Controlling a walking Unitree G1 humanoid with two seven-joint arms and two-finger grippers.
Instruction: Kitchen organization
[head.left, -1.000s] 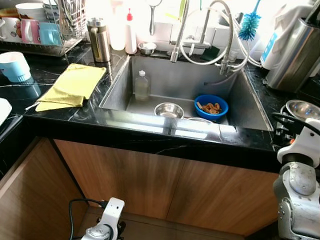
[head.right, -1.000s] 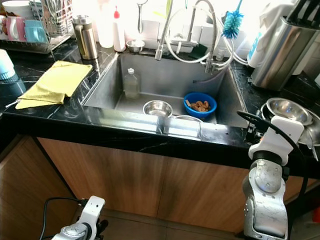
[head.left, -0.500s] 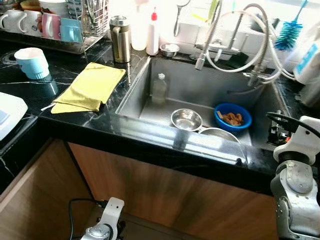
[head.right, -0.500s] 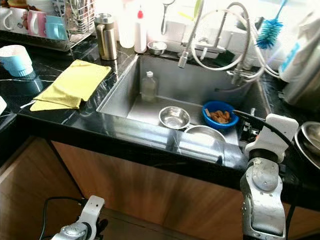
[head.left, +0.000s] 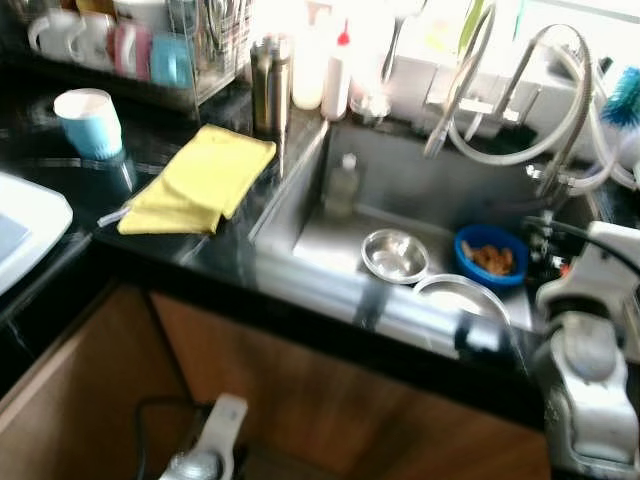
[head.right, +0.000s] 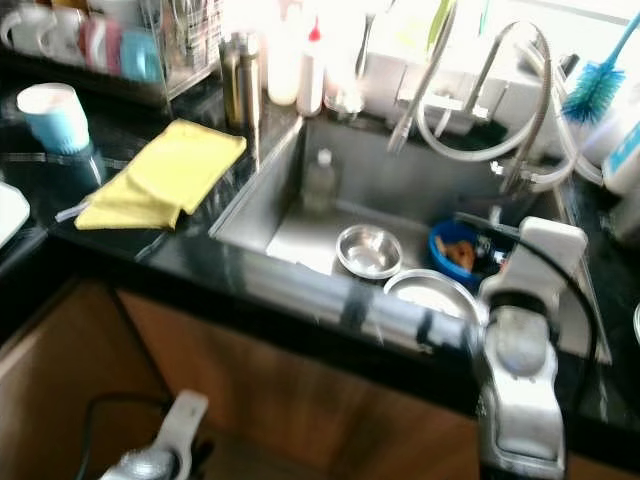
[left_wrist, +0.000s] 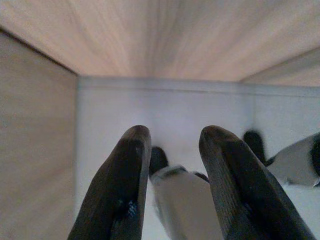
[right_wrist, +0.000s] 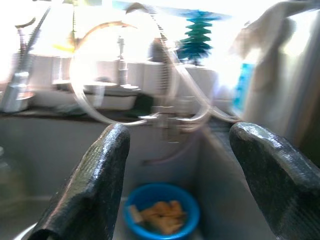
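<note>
Right gripper, fingers spread wide, hangs above the sink's blue bowl.
One steel bowl beside it.

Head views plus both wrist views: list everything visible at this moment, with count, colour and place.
Sink: one, steel, set in the black counter.
Blue bowl: one, holding brownish food, in the sink.
Steel bowl: one, on the sink floor.
Plate: one, pale, at the sink's near edge.
Clear bottle: one, upright in the sink.
Yellow cloth: one, on the counter left of the sink.
Blue cup: one, upright, on the counter.
Steel flask: one, behind the cloth.
Bottle brush: one, blue, by the faucet.
Left gripper: open, low by the cabinet.
Right gripper: open, above the blue bowl.
</note>
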